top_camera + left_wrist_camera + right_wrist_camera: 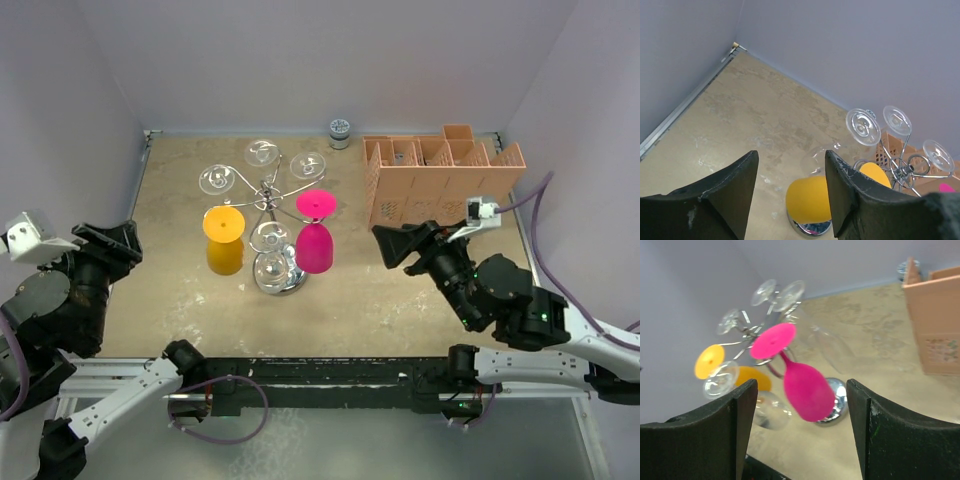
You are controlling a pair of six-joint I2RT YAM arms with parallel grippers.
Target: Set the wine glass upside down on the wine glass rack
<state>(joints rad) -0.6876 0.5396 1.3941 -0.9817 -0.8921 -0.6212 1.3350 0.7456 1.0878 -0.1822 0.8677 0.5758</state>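
The pink wine glass [314,247] hangs upside down on the wine glass rack [837,397], near the right gripper [381,248], not touching. That one and the left gripper [133,247] both have fingers wide apart, empty.

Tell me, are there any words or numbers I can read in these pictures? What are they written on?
No text here can be read.
Pale patch on the side of the orange-pink box: cut-out holes, not print.
Small jar by the back wall: too small to tell whether it bears any writing.
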